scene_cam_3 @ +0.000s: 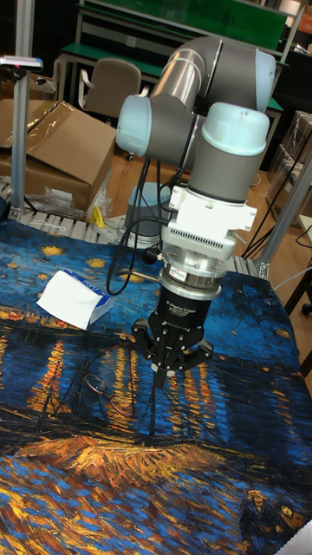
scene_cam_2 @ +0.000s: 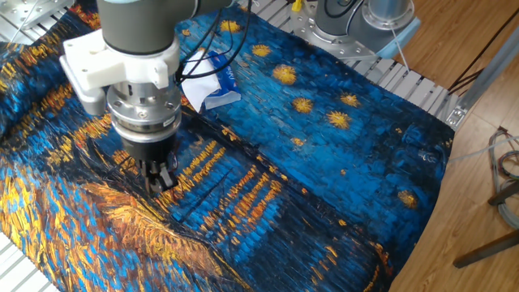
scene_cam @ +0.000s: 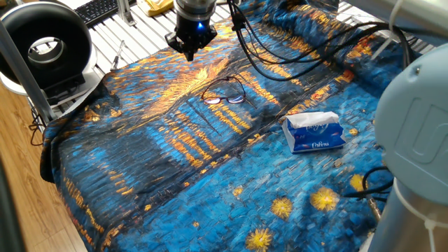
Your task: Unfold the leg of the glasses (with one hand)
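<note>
The glasses (scene_cam: 225, 94) lie on the blue and orange painted cloth (scene_cam: 175, 161), thin dark wire with two small clear lenses. In the tall fixed view the glasses (scene_cam_3: 97, 391) show as faint wire loops. The hand, my black gripper (scene_cam: 189, 56) with its blue light on, hovers behind and to the left of them, apart from them, fingers pinched together on nothing. In the tall view the gripper (scene_cam_3: 162, 376) points straight down, to the right of the glasses. In the other fixed view the gripper (scene_cam_2: 162, 180) stands over the cloth and I cannot make out the glasses.
A blue and white tissue pack (scene_cam: 314, 131) lies right of the glasses. Black cables (scene_cam: 280, 59) trail across the cloth from the arm. A black ring-shaped device (scene_cam: 43, 46) and a keyboard (scene_cam: 98, 8) stand beyond the cloth's left edge. The arm's blue-grey joint (scene_cam: 420, 140) fills the right side.
</note>
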